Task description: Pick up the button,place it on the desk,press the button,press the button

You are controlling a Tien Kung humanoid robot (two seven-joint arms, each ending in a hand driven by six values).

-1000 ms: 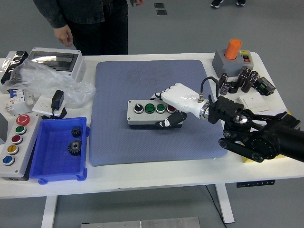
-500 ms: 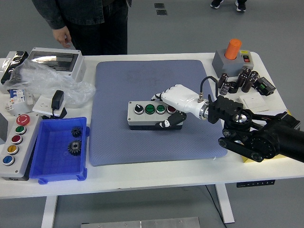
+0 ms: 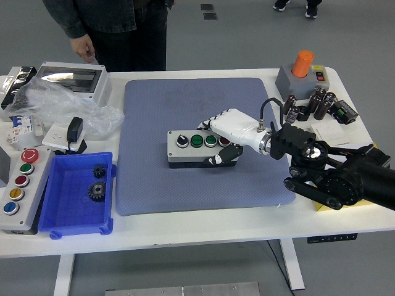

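right hand [image 3: 225, 139] clamped on grey rectangular plastic button box's [image 3: 194, 148] right end; looks rigid, light, grip short sides.

We see a matt, finely dimpled blue mat [image 3: 197, 111] – it looks like foam or cloth. On it sits a grey plastic button box [image 3: 196, 147] with glossy caps. The right hand [image 3: 229, 132] on it has a smooth white shell. Left of the mat lie a glossy blue plastic bin [image 3: 74, 213] and crinkled clear plastic film [image 3: 58, 102].
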